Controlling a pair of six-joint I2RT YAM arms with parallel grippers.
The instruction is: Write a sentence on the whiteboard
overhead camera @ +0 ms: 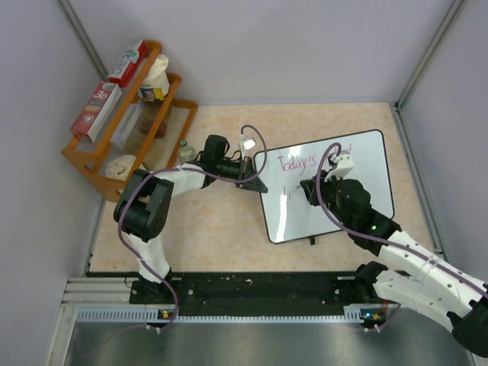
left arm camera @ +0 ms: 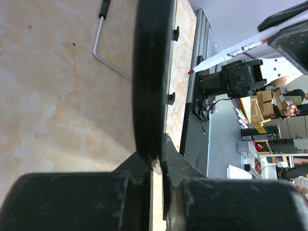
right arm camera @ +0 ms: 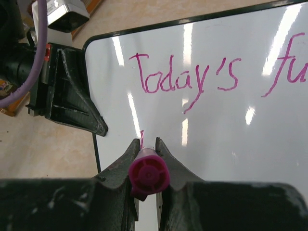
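Whiteboard point(overhead camera: 335, 210) lies under the right gripper point(right arm camera: 146, 144). The sentence point(right arm camera: 183, 79), reading "Today's fu…", sits just ahead of its fingertips. The jaws clamp a pink marker point(right arm camera: 149, 174). The left gripper point(left arm camera: 156, 159) pinches the whiteboard's frame.

Sitting askew on the table point(overhead camera: 221, 229): glossy white whiteboard point(overhead camera: 293, 217), black-framed, round-cornered. Carrying the sentence point(right arm camera: 185, 79) in pink cursive, showing "Today's fu" along the top, one short stroke starting beneath.

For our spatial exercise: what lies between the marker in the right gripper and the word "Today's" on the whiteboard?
Bare whiteboard, save one short pink stroke at the marker tip; the right wrist view shows this.
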